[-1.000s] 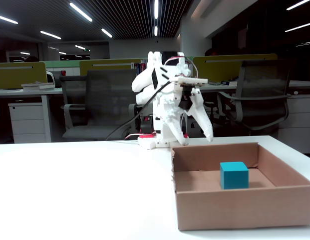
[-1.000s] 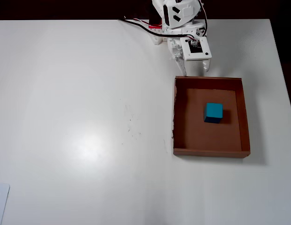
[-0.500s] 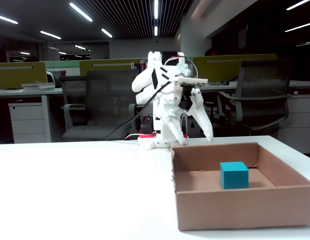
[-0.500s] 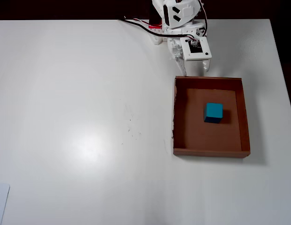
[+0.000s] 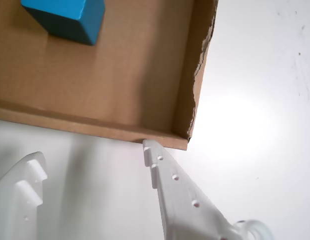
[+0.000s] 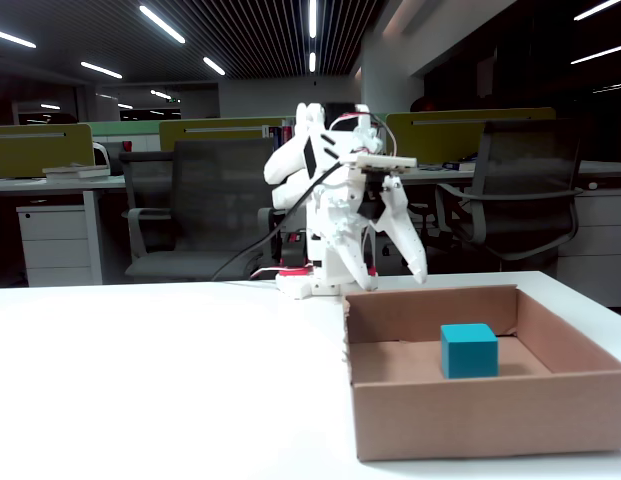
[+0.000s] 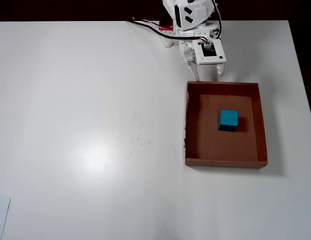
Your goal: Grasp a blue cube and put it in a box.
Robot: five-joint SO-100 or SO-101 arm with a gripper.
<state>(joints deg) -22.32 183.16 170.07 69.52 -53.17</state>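
Note:
The blue cube (image 7: 228, 120) rests on the floor of the brown cardboard box (image 7: 225, 163), a little toward the arm's side. It shows in the fixed view (image 6: 468, 350) inside the box (image 6: 480, 412), and at the top left of the wrist view (image 5: 67, 20). My gripper (image 7: 209, 76) is open and empty, held just outside the box's wall nearest the arm base. In the wrist view the gripper (image 5: 92, 155) has its fingers partly open over white table, one fingertip (image 5: 147, 146) at the box wall (image 5: 95, 127). In the fixed view the gripper (image 6: 400, 262) hangs above and behind the box.
The box sits at the right of the white table (image 7: 95, 125). The arm's base and cables (image 7: 155, 27) are at the table's far edge. A white object (image 7: 0, 215) lies at the lower left corner. Office chairs (image 6: 205, 215) and desks stand behind the table.

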